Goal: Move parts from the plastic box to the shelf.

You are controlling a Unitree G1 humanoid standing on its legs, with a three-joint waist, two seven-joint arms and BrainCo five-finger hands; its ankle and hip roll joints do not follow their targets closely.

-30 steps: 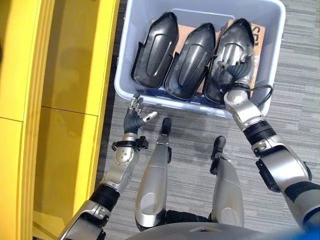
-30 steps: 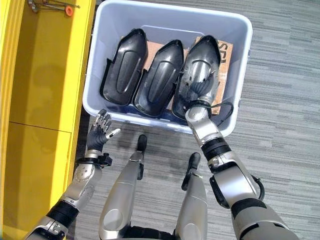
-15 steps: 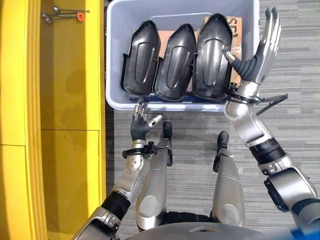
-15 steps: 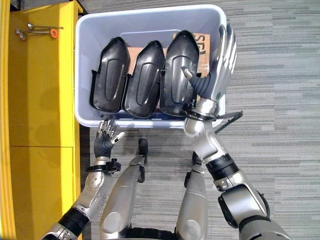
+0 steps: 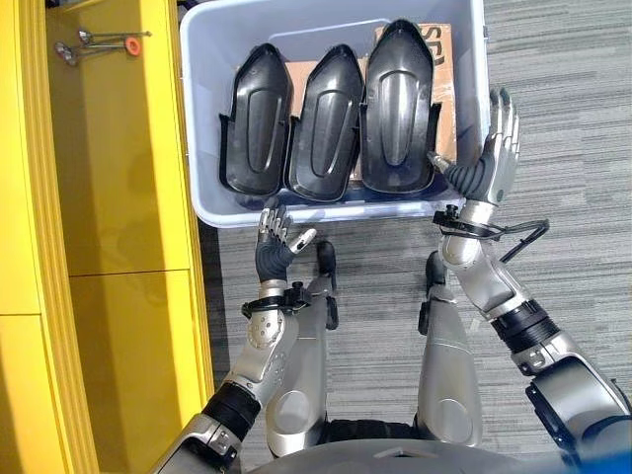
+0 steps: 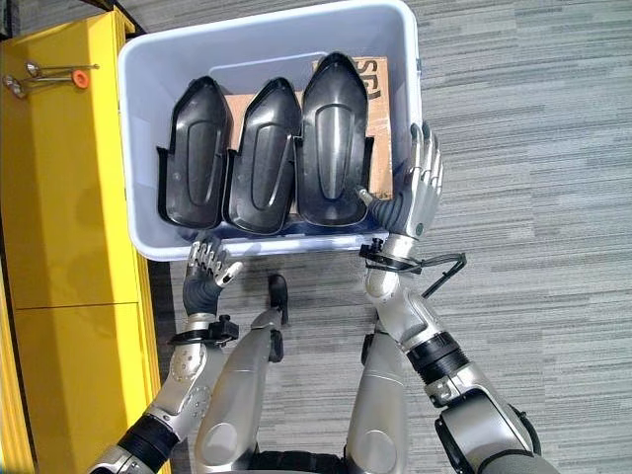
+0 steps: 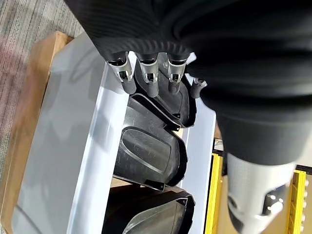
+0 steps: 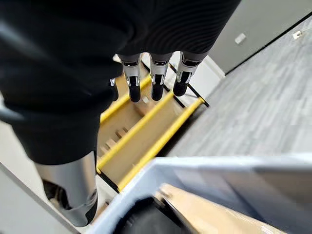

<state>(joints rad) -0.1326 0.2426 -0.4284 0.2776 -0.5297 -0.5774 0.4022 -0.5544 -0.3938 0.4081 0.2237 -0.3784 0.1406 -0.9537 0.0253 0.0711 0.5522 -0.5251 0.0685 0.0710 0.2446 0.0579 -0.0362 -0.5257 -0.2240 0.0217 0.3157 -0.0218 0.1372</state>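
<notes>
A pale blue plastic box (image 5: 316, 209) stands on a table and holds three black moulded parts side by side: left (image 5: 255, 123), middle (image 5: 324, 123), right (image 5: 397, 109). They lie on cardboard (image 5: 446, 59). My right hand (image 5: 489, 163) is open with straight fingers, raised by the box's right near corner, and holds nothing. My left hand (image 5: 272, 247) is open with relaxed fingers just outside the box's near wall, also with nothing in it. In the left wrist view its fingers (image 7: 148, 80) point at the box wall (image 7: 97, 146) and the parts (image 7: 151, 151).
The yellow shelf (image 5: 118, 197) runs along the left of the box. Small metal tools with an orange piece (image 5: 99, 44) lie at its far end. Grey striped carpet (image 5: 563, 118) spreads to the right. The right wrist view shows the shelf (image 8: 141, 126) beyond the box rim (image 8: 204, 163).
My right hand came up off the right-hand part, rose above the box and has dropped to its right near corner, empty. The camera view shifted. The left hand stayed by the near wall.
</notes>
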